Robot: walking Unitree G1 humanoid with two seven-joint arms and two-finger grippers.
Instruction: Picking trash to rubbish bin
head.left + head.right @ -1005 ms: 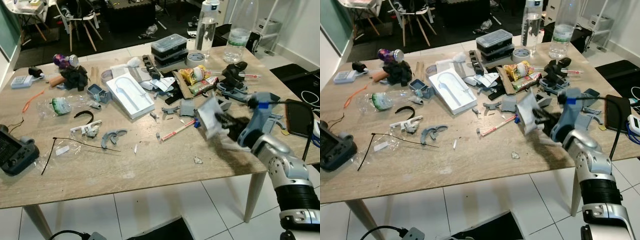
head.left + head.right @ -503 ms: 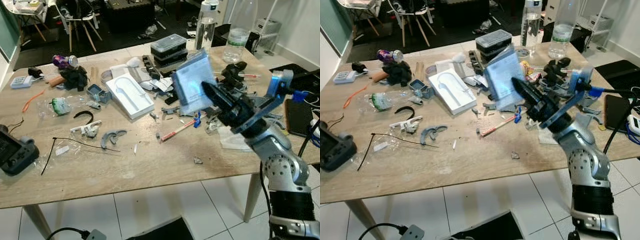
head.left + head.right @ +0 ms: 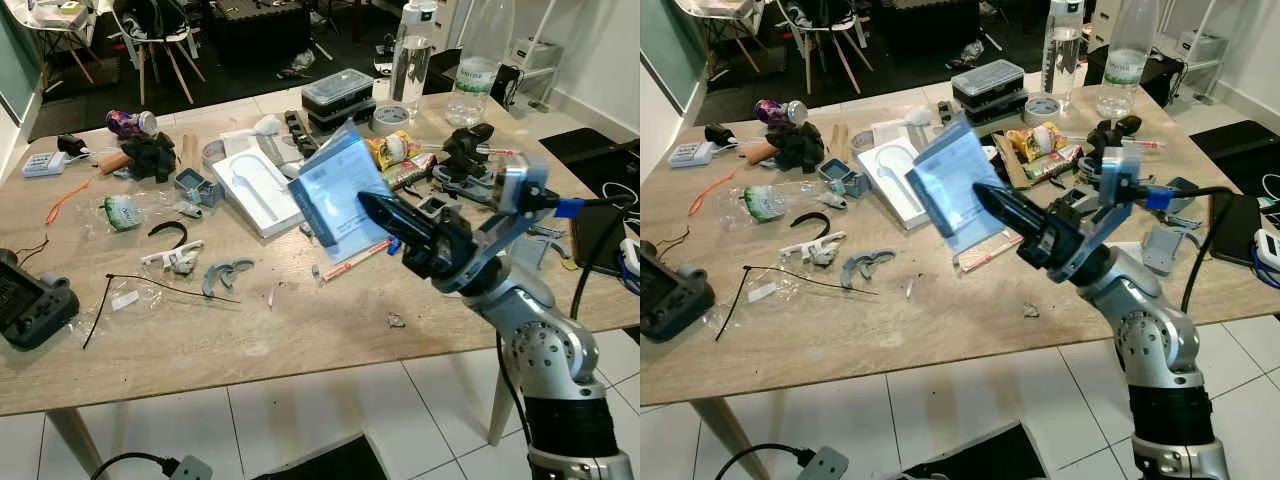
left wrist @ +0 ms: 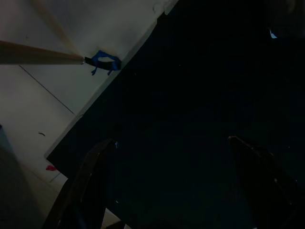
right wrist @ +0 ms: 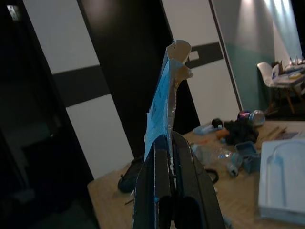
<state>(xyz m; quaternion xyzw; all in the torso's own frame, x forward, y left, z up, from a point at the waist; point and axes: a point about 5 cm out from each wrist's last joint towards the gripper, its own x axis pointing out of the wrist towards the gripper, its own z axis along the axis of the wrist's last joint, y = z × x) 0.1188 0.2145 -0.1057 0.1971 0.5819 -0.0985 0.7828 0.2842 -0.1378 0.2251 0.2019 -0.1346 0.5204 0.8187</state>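
Jaws of the right gripper point(image 3: 372, 207) clenched one blue plastic packet point(image 3: 335, 194), raised above the cluttered worktop point(image 3: 300, 330); two bottles point(image 3: 413, 50) stood at its far edge.

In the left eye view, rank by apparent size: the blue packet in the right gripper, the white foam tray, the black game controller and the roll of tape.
1. blue packet, though it is raised nearer the camera
2. white foam tray, looks close to the packet
3. black game controller, cut by the frame edge
4. roll of tape

Before me stands a pale, wood-grained bench point(image 3: 300, 330) on slanted wooden legs, over a floor of large white tiles point(image 3: 290, 430) with dark grout. Beyond it lies dark flooring with white chairs on wooden legs point(image 3: 160, 40). A white wall point(image 3: 610, 50) rises at my right.
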